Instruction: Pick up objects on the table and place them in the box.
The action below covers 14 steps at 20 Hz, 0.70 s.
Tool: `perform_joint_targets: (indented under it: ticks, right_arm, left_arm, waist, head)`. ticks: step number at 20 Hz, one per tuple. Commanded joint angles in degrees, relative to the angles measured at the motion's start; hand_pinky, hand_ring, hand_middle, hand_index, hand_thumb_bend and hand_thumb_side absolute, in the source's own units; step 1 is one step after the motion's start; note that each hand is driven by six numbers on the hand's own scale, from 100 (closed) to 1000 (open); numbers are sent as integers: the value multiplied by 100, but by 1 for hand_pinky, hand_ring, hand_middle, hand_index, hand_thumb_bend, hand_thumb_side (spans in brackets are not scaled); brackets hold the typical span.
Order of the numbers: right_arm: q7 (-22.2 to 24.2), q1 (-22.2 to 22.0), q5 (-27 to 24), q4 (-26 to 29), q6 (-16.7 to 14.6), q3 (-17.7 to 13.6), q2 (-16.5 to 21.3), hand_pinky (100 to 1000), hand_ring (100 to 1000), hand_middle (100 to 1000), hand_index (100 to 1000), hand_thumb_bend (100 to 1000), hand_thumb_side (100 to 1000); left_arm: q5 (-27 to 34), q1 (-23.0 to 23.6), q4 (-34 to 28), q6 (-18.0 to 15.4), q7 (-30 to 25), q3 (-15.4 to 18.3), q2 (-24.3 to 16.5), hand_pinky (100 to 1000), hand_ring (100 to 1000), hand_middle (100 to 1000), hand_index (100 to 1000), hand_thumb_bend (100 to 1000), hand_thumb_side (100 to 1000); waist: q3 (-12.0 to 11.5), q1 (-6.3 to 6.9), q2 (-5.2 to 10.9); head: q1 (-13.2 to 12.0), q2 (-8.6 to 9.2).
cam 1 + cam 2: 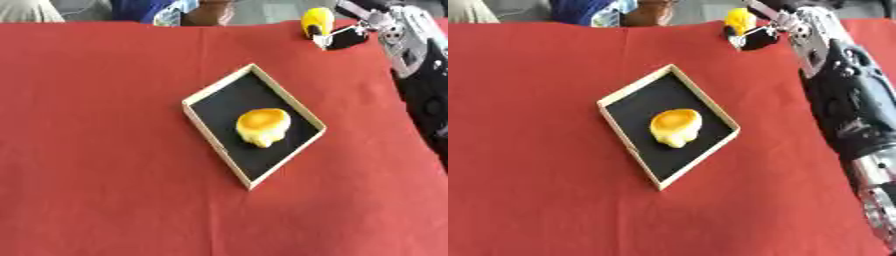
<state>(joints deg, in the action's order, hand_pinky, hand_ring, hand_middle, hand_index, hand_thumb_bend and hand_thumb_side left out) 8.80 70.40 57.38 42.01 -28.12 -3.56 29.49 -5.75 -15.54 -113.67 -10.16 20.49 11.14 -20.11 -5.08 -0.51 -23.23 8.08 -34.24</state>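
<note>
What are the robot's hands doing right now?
Left hand: not in view.
Right hand: at the table's far edge, fingers beside a yellow object.

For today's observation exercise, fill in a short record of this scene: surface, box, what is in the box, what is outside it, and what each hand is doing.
surface: red cloth covering the table
box: shallow tray, pale wooden rim, black floor, lying askew near the middle
in box: round yellow-orange object
outside box: yellow object at the far edge
right hand: at the yellow object; whether it grips cannot be told
left hand: not in view
</note>
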Motion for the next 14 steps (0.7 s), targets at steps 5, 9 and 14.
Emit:
perform_joint_targets:
  ticks: [5,9,14]
  right_arm:
    - [84,288,524,-210,305,-223,50,916,1000,913,978,120,241]
    - [190,356,668,-260,417,-353,66,918,1000,914,981,117,239]
    - [207,420,749,-323,605,-504,148,920,1000,917,982,112,231]
  left_arm:
    - [26,-50,-92,-1,-31,9,-117,886,845,664,788,100,680]
    - [18,-72,-92,-15,-14,19,-143,885,845,664,788,100,678]
    - [-8,-72,-92,-27,32,47,-174,885,845,665,788,100,677]
  waist:
    - [-49,-10,47]
    - [-85,-12,3]
    - [-115,-25,-25]
  head:
    - [67,138]
    - [99,188]
    - [128,265]
